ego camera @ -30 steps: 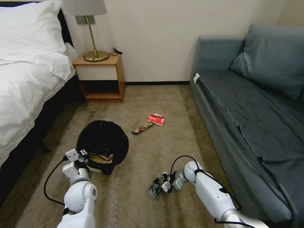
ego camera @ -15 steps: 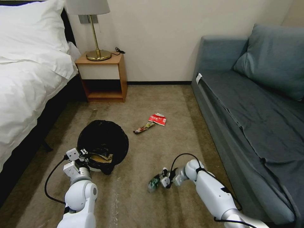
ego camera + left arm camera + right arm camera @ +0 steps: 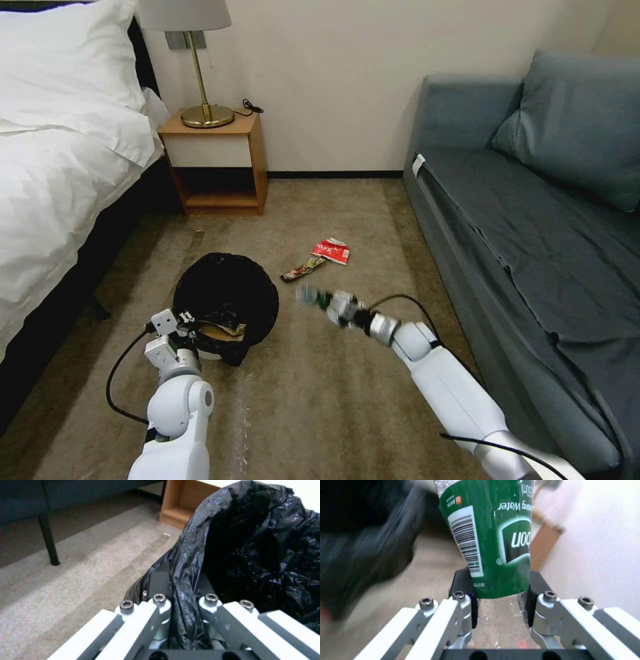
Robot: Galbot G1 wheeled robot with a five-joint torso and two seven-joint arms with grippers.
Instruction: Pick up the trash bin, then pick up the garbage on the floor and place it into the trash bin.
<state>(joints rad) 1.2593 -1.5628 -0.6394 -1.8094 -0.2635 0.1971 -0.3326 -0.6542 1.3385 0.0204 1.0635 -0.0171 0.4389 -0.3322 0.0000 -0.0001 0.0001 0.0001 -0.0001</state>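
Left gripper is clamped on the near rim of the small round white plastic trash bin, its fingers pinching the crinkled black plastic bag liner between them. Inside the bin, close to that rim, lies a crumpled brown paper bag. Right gripper hangs off the carpet at about three o'clock from the bin, just beside its rim, with its black pads closed around a clear plastic bottle with a green label; the bottle sticks out past the fingertips toward the bin and looks blurred. Farther off, at roughly one o'clock from the bin, a dark snack wrapper lies flat on the beige carpet, and a flattened red-and-white packet sits just beyond it, nearly touching.
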